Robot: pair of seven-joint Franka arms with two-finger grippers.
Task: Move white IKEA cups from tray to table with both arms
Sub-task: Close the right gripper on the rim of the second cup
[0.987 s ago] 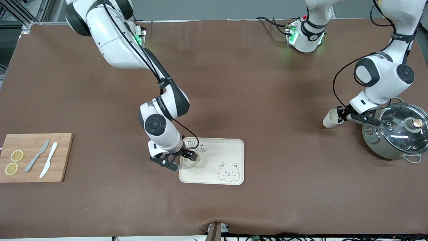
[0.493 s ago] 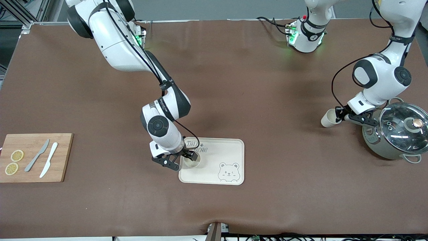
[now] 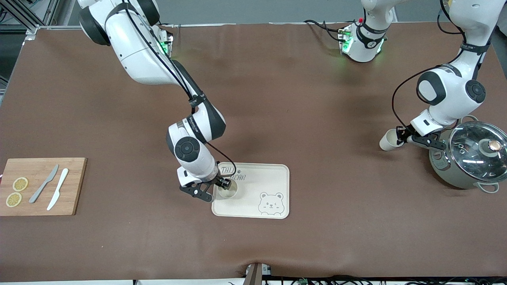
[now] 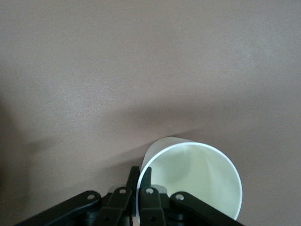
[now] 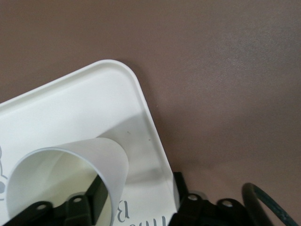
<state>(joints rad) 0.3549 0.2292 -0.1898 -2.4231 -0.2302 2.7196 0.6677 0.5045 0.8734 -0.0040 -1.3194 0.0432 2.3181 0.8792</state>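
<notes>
since the earlier frame the carried cup (image 3: 387, 140) has shifted a little toward the right arm's end of the counter with the left arm, while the cup on the tray (image 3: 227, 190) has not moved; the right arm only settled lower over it. carried cup: upright, mouth toward the left wrist camera, pinched at the rim by the left pincer (image 3: 401, 135), which is clenched on the wall, one finger inside, one outside; it stands on bare counter (image 3: 317, 118) beside the lidded pot (image 3: 469, 158). second cup stands upright in the tray (image 3: 273, 174) corner nearest the right arm, by the lettering. right pincer (image 3: 217, 189) straddles its rim, one finger inside the mouth, one outside; whether the wall is pinched yet i cannot tell. judgement on handling: cups look thin-walled, light, smooth, probably rigid plastic; a rim pinch is enough to lift, but the glossy tapered wall may slip or swing, so grip deep on the rim and keep it level. tray is light too and could drag if the cup catches. cutting board (image 3: 41, 186) with knives and lemon slices lies well apart, toward the right arm's end.
</notes>
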